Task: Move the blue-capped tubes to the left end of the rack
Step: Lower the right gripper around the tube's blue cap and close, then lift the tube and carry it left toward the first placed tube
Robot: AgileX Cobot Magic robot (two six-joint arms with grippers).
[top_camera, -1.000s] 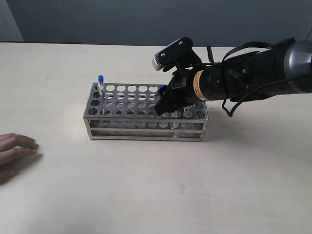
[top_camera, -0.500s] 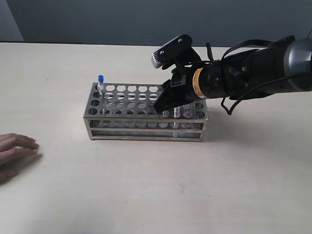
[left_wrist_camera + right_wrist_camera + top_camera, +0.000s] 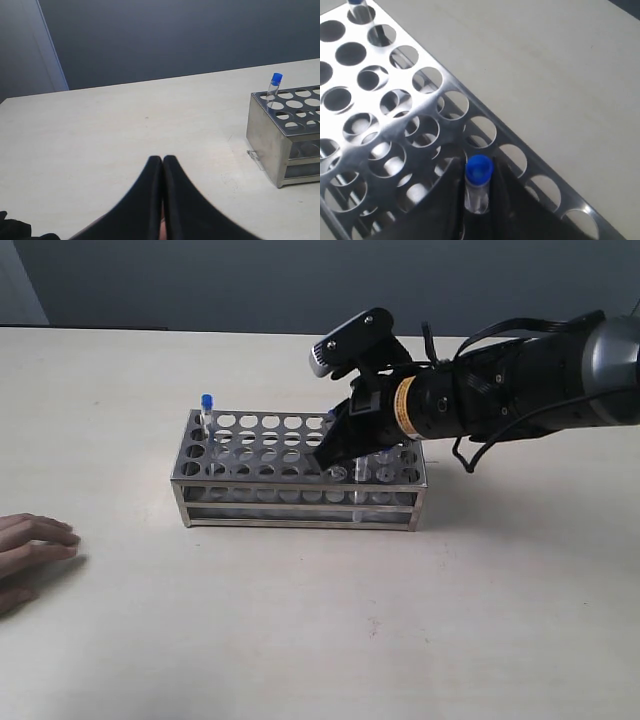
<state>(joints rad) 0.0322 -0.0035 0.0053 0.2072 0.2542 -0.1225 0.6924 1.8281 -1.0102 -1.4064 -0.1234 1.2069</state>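
Right arm: extended from the right, angled down over the right half of the rack (image 3: 300, 502).
Right gripper (image 3: 330, 458): pinched one blue-capped tube (image 3: 479, 182) above the holes.
Left gripper (image 3: 162, 160): fingers pressed together, low over the table (image 3: 100, 130).
Hidden: the held tube's lower end — lost between dark fingers.
Tube axis: upright, cap up.
Second tube (image 3: 206, 412): upright — far left corner hole.

— Room?
— Along the table (image 3: 400, 640)'s near edge, wide open.
— Blocking?
— The rack (image 3: 290, 502) mid-table, right gripper (image 3: 332, 462) over its right end (a blue-capped tube (image 3: 206, 412) at its left), a person's hand (image 3: 30, 545) at the left edge.
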